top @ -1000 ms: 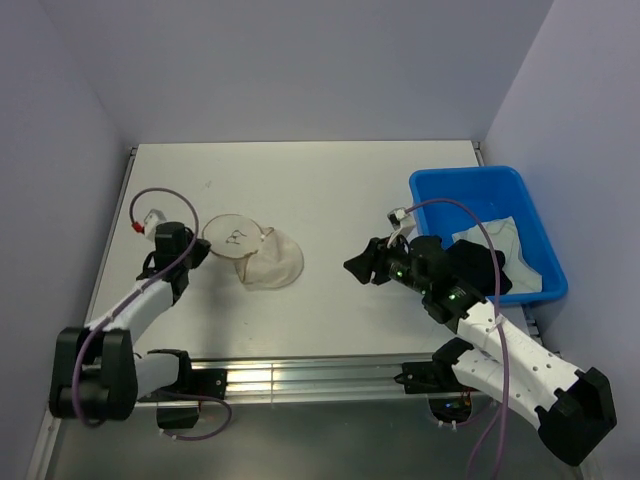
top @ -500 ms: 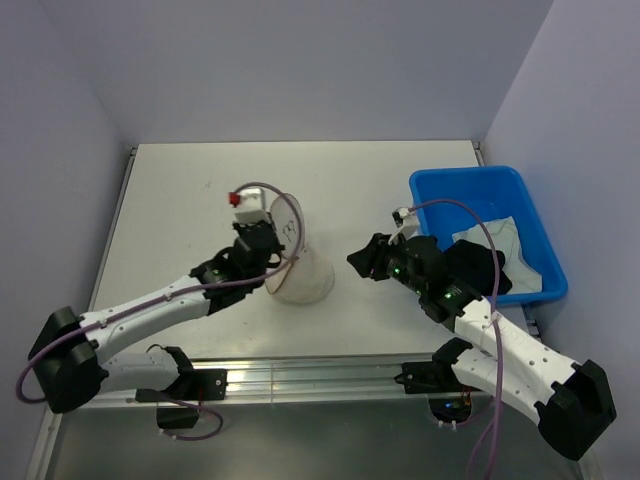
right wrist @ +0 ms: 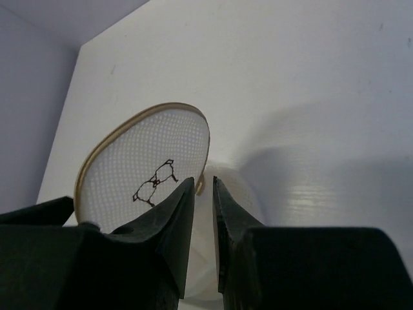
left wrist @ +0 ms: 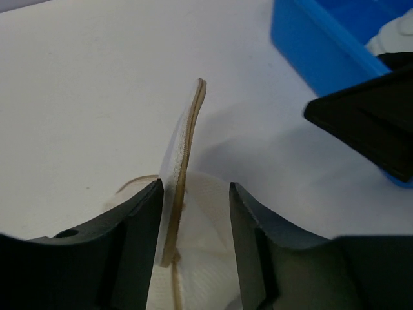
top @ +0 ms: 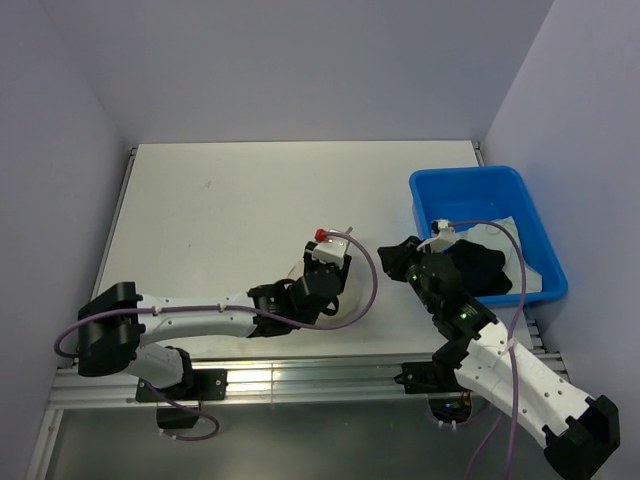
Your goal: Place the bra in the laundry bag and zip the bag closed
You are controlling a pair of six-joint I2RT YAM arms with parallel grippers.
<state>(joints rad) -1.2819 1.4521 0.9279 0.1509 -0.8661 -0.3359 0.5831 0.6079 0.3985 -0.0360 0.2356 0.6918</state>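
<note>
A small round laundry bag (right wrist: 145,165) of translucent cream-white mesh sat near the front edge of the white table (top: 250,190), right of its middle. Its circular tan-rimmed lid (left wrist: 187,148), bearing a small dark outline, stood upright. The left arm lay low along the front edge. The left gripper (left wrist: 193,187) straddled lid and mesh, fingers apart; whether they pinched could not be told. The right gripper (right wrist: 203,184) faced the lid nearby, fingers almost together on nothing, beside the blue plastic bin (top: 430,195) at the right edge.
</note>
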